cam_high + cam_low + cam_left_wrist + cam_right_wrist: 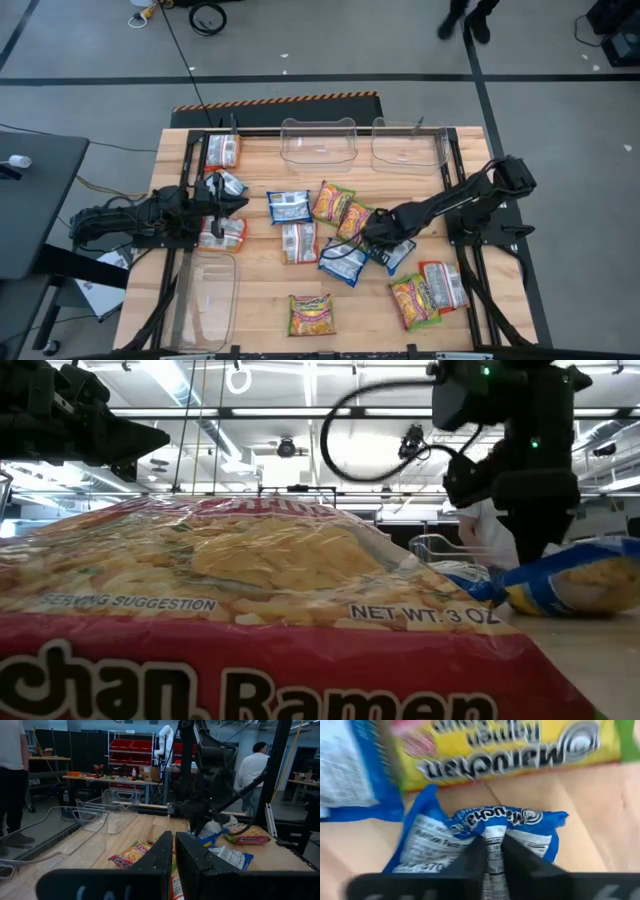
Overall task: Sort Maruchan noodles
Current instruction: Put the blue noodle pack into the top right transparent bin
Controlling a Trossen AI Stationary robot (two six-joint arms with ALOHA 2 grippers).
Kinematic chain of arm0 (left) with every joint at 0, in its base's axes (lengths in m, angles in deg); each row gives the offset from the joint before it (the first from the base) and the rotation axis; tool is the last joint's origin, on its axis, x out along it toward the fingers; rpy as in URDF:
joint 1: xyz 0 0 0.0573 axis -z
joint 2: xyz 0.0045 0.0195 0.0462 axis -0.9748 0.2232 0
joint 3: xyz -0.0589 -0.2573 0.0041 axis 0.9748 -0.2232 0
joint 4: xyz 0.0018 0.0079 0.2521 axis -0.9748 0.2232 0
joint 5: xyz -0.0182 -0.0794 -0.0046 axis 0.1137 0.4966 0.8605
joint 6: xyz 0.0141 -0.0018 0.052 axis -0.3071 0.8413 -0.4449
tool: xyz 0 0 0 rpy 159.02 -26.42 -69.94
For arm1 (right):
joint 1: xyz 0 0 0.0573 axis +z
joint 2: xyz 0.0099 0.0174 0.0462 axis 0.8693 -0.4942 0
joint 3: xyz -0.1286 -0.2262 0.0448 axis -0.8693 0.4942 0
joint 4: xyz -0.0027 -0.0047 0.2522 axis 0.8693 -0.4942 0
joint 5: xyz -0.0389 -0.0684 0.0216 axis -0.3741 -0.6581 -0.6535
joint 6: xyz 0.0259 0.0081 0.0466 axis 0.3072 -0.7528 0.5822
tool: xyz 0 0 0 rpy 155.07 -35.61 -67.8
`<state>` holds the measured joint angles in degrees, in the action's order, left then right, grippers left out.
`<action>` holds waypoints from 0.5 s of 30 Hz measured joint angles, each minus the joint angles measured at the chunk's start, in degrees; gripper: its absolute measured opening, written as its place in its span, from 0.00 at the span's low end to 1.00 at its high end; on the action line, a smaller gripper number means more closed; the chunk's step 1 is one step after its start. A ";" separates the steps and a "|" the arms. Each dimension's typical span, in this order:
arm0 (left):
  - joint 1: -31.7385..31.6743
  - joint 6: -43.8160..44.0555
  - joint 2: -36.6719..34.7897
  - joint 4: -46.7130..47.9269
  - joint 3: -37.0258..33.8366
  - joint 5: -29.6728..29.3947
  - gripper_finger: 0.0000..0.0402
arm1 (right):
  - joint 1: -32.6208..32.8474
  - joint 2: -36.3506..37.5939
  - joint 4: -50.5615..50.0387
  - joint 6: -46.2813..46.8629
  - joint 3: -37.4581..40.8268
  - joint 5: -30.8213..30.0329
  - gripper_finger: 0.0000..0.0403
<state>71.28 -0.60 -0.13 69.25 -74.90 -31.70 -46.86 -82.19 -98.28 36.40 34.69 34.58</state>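
Several Maruchan noodles packets lie flat across the wooden table, blue-and-white, yellow-green and red-orange. My right gripper points down at mid-table and is shut on a blue-and-white packet, beside a yellow-green packet and another blue one. My left gripper waits shut at the table's left side, level, among three packets. A red-orange packet fills the low view. My right gripper pinches a raised crease of wrapper about mid-width of the blue-and-white packet, between its two fingers. The fingers come from above, pointing down. The wrapper bunches up toward them. Whether the packet is clear of the table cannot be told.
Two clear tubs stand at the far edge and a third at the near left. More packets lie near right and near the middle. People stand in the room beyond.
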 joint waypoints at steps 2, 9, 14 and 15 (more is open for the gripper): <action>0.00 0.00 -0.02 0.00 0.00 0.00 0.07 | 0.00 2.03 -0.09 -1.57 -1.10 -0.35 0.05; 0.02 0.00 0.00 0.00 0.00 0.00 0.07 | -0.70 15.13 -1.44 -15.44 -5.20 -11.37 0.04; 0.02 0.00 0.00 0.00 0.00 0.01 0.07 | -5.39 26.39 1.08 -38.49 -5.48 -22.79 0.04; 0.01 0.01 -0.01 0.00 0.00 0.01 0.07 | -6.90 28.26 2.06 -44.12 -5.37 -24.62 0.04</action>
<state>71.29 -0.59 -0.14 69.25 -74.90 -31.69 -53.76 -53.93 -96.21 -7.72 29.32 9.97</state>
